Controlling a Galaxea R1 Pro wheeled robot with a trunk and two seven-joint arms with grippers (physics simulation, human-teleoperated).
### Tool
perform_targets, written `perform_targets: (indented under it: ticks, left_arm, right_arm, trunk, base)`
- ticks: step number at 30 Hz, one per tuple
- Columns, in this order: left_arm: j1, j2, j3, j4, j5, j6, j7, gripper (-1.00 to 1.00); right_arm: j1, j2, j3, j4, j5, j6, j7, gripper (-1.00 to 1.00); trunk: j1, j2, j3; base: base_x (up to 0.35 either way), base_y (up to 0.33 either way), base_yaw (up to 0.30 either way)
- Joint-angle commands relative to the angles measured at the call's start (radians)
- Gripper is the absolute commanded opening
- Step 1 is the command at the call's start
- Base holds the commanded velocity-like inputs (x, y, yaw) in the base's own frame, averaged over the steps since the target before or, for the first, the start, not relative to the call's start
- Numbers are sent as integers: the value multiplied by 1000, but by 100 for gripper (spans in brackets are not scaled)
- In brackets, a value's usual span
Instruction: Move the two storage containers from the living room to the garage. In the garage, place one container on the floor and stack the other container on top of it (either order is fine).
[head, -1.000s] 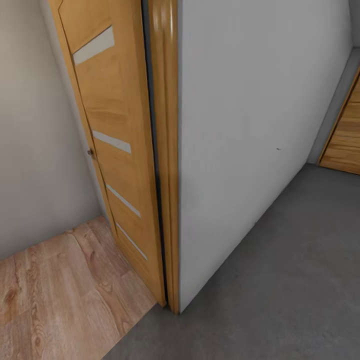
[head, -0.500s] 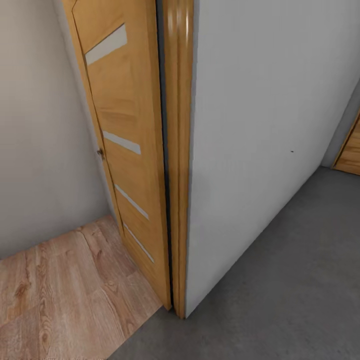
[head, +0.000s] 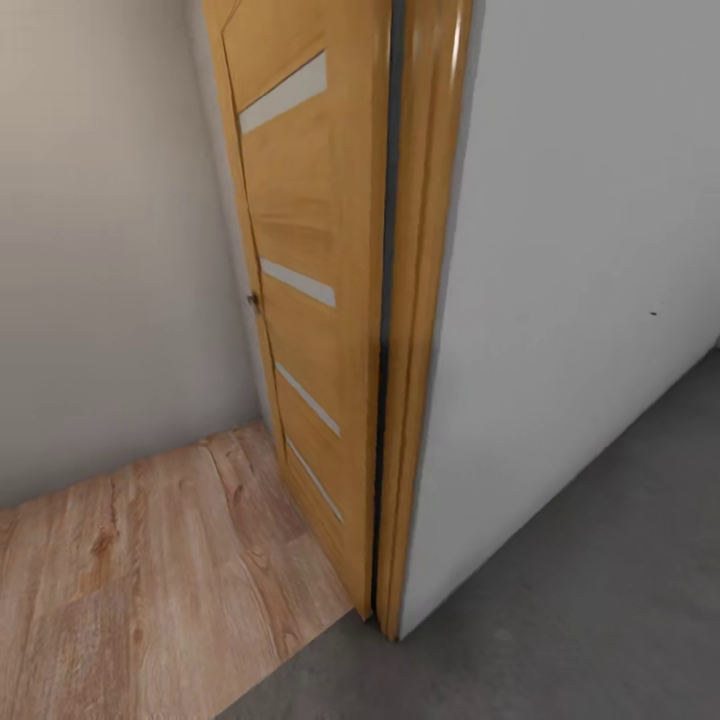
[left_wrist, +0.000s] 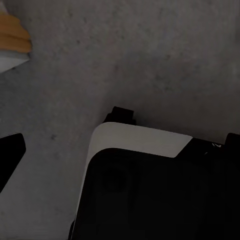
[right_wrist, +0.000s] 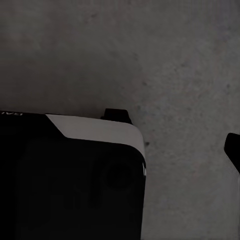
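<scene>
My head camera has panned left over the last second: the wooden door (head: 310, 300) and its door frame (head: 425, 300) sit further right in view, so I am turning at the threshold. Wood-plank floor (head: 150, 570) lies left, the floor (head: 600, 600) of grey concrete right. No storage container is visible. Hand state: cannot tell. The white wall (head: 570, 280) blocks straight travel.

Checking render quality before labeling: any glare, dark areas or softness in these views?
Head view: evenly lit, slightly soft, with a bright streak of glare down the door frame. Left wrist view: dim, with the robot's dark body filling the lower part over the grey floor. Right wrist view: darker still, with a grainy floor.
</scene>
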Motion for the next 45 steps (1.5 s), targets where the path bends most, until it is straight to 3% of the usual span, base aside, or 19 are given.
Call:
perform_targets:
  ticks: [1, 15, 45]
  left_arm:
    - [-1, 0, -8, 1, 9, -3, 3, 100]
    - [-1, -2, -8, 1, 9, 0, 4, 100]
    - [-1, 0, -9, 1, 9, 2, 4, 100]
  right_arm:
    - [0, 0, 9, 0, -10, -3, -3, 100]
    - [0, 0, 9, 0, -12, -3, -3, 100]
    - [0, -4, 9, 0, -13, -2, -1, 100]
  trunk:
    - [0, -1, -1]
    - [0, -1, -1]
    - [0, -1, -1]
  base:
    - [0, 0, 277]
    - [24, 0, 246]
    - [296, 0, 11]
